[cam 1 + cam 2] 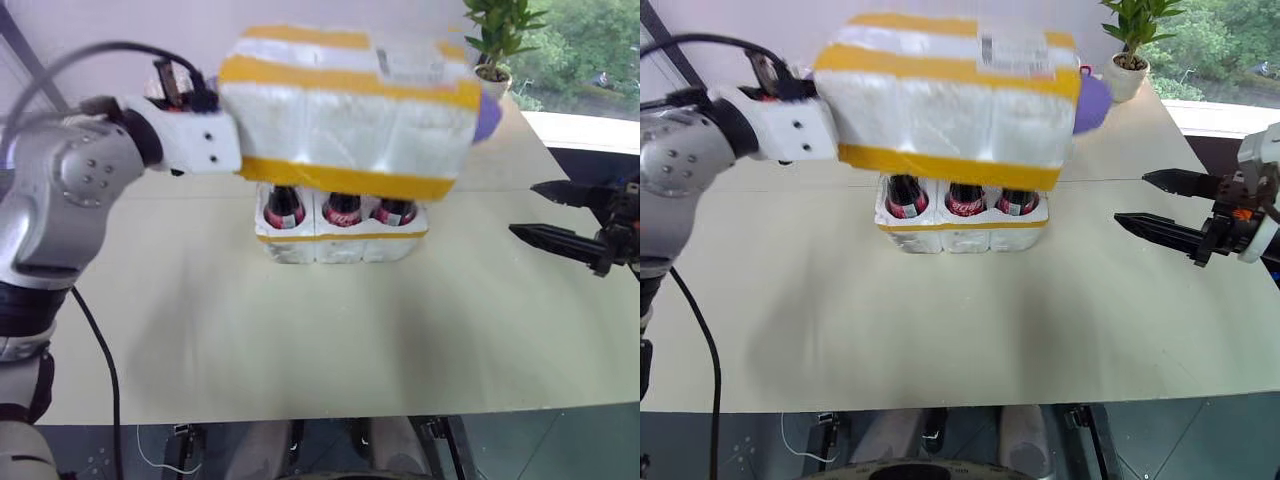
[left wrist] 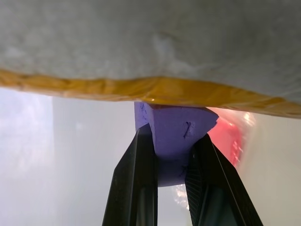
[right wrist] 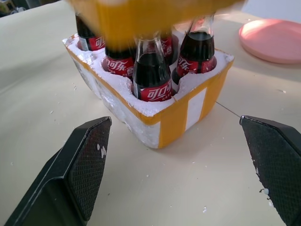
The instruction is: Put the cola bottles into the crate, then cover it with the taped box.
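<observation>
Above the crate (image 1: 340, 238) of cola bottles (image 3: 151, 75) hangs the taped box (image 1: 345, 110), light, crumbly foam, pinched by the left gripper (image 2: 170, 162) on a purple tab (image 2: 175, 129); right gripper (image 1: 1162, 207) gapes nearby.

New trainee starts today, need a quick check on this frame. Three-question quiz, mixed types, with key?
1. True or false: the taped box rests on the table.
2. Which hand is open? A) left B) right
3. Fill in: the cola bottles stand in the ____.

Key:
1. False: the left hand holds it above the crate.
2. B: the right hand is open beside the crate.
3. crate
</observation>
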### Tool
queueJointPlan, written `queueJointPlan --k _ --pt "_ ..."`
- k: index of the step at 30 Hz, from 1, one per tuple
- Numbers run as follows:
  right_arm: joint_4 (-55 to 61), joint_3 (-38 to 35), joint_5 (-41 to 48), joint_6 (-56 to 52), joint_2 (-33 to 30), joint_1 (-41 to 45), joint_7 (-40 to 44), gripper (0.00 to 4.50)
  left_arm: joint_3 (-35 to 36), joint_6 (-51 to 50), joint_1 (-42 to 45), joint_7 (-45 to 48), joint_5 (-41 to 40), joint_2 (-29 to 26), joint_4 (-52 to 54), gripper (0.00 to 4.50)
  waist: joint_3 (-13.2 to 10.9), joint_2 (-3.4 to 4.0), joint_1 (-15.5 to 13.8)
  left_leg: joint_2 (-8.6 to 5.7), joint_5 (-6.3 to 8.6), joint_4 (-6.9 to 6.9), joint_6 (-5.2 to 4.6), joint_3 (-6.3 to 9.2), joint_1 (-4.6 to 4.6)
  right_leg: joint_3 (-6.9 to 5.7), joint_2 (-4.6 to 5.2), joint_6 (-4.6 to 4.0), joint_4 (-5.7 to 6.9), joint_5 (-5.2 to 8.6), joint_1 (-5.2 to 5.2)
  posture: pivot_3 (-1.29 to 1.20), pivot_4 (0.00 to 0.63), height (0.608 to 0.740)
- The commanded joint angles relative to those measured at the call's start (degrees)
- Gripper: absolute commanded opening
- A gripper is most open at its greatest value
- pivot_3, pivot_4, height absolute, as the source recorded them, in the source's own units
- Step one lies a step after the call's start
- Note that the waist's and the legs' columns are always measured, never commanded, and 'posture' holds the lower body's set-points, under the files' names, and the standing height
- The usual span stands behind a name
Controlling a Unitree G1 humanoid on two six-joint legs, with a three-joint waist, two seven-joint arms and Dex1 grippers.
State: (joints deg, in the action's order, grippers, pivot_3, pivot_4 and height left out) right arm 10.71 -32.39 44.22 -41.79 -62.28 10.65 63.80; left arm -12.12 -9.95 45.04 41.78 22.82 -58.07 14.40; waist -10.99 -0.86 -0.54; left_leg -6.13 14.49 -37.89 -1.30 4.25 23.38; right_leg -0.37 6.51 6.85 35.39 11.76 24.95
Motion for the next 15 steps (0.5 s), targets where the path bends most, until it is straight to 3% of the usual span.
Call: queueJointPlan --k 1,4,7,12,15 --pt "2.0 -3.6 1.5 0.0 0.4 -0.3 -0.9 4.50 0.9 0.3 -0.7 1.0 3.2 -0.2 1.8 0.41 0.0 0.01 -0.2 0.01 0.00 0.00 0.00 0.01 0.00 0.00 0.00 0.00 0.00 0.00 0.00 0.00 0.150 0.740" --pt "2.6 -3.9 1.4 -0.1 0.8 -1.1 -1.7 4.50 1.1 0.0 -1.8 2.0 4.5 0.4 2.8 0.41 0.0 0.01 -0.2 0.01 0.00 0.00 0.00 0.02 0.00 -0.01 0.00 0.00 -0.01 0.00 -0.01 0.00 0.150 0.740" --pt "3.2 -4.5 1.8 -0.3 0.9 -1.8 -2.0 4.50 1.4 -0.6 -3.6 2.8 6.2 0.3 3.3 1.72 0.0 0.00 -0.2 0.00 0.00 -0.03 -0.01 0.03 0.01 0.00 0.01 0.00 -0.03 0.00 -0.03 0.00 0.150 0.740" --pt "3.2 -5.0 1.9 -0.6 0.4 -2.4 -2.0 4.50 3.3 -4.8 -8.1 6.5 4.3 1.1 6.1 4.29 0.0 0.02 -0.2 0.01 0.01 -0.03 -0.01 0.04 0.00 -0.01 0.00 0.00 -0.03 0.00 -0.04 0.00 0.150 0.740" --pt "2.6 -5.1 1.6 -0.5 0.0 -2.7 -1.7 4.50 6.5 -7.1 -10.1 7.6 2.2 1.0 7.0 4.48 0.0 0.03 -0.2 0.01 0.01 -0.03 -0.02 0.04 0.00 -0.01 0.00 0.00 -0.03 0.00 -0.04 0.00 0.150 0.740"
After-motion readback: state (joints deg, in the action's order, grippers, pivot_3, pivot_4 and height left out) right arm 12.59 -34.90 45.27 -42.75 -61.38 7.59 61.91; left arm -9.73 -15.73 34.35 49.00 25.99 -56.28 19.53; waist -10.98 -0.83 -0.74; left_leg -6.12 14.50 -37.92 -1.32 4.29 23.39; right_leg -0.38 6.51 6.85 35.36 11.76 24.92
